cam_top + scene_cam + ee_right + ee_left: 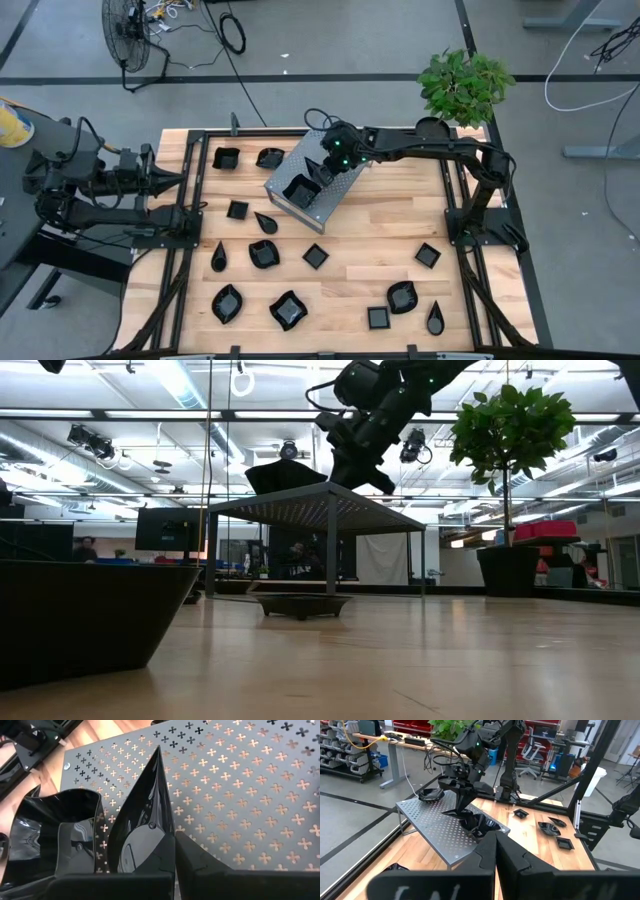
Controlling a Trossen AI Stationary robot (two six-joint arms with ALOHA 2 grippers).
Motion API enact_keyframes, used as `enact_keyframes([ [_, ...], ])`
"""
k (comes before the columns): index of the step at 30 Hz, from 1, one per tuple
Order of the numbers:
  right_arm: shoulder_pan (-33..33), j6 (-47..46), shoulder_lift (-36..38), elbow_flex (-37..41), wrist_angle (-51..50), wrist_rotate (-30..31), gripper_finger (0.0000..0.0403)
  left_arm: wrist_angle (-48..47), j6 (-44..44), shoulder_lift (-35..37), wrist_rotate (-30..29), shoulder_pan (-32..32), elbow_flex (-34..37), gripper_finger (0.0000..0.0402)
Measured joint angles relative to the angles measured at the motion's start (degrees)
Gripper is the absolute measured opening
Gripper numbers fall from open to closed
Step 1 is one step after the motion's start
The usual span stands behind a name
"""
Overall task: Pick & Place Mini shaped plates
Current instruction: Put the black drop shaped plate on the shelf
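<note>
High view: wooden table [400,230] on grey floor [330,40].

an open-plan lab or workshop: exposed ceiling ducts [60,445], parts bins [342,750], office chairs [532,755], floor fan [127,30].

The perforated metal box [312,180] sat near the table's [400,240] far edge, a potted plant [464,85] at its far right corner, mini plates [288,310] scattered nearer.

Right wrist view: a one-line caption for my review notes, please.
Right gripper shut on a pointed teardrop plate, held over the perforated grey metal box, beside a plate already there.
</note>
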State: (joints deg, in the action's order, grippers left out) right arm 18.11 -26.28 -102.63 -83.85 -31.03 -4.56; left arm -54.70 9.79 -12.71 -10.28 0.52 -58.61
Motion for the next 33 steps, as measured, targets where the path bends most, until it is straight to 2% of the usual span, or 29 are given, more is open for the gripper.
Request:
enact_keyframes([
  [27,-0.6,0.2,-1.3,0.0,0.3,1.1,0.0001,0.0,0.0,0.0,0.0,0.0,0.0,0.0005],
  [33,-0.6,-0.3,-1.3,0.0,0.2,1.1,0.0018,0.0,0.0,0.0,0.0,0.0,0.0,0.0005],
])
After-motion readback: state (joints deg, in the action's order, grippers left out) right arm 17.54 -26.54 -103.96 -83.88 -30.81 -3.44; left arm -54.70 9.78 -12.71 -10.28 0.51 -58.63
